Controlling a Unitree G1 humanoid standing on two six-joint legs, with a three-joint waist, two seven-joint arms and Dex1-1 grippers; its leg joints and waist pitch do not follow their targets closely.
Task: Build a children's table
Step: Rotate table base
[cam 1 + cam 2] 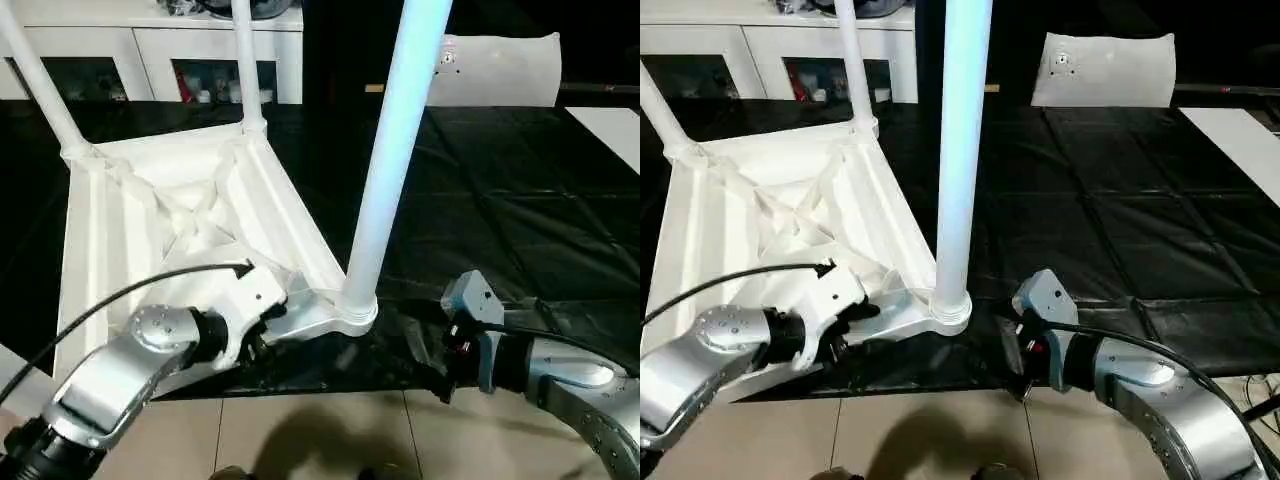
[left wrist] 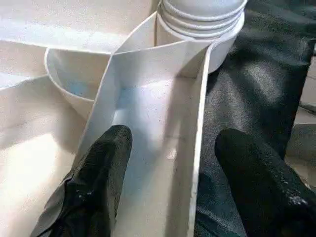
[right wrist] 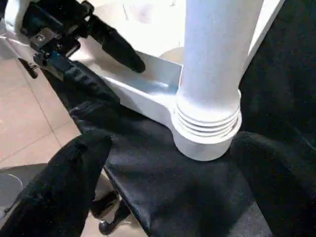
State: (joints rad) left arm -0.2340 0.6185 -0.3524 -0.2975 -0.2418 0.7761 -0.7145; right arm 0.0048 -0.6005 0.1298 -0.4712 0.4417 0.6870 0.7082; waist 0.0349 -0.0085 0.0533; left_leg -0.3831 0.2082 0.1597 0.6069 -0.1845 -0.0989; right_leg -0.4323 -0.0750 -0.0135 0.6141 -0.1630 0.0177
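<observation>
Straddling the near rim of the upturned tabletop (image 1: 110, 215), our left gripper (image 2: 168, 163) has one finger inside the rim and one outside, not closed on it. Our right gripper (image 3: 163, 197) stands wide open just right of the near-right leg (image 1: 395, 150). We read no writing anywhere.

Upright leg (image 1: 385, 190) blocks between my grippers. Tabletop (image 1: 130, 230) rim wall sits betw my left fingers (image 2: 94, 182). Black mat (image 1: 500, 220) to my right lies bare.

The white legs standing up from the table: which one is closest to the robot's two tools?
The front leg in the near corner socket, standing between both tools; the other two rise from the far corners.
</observation>
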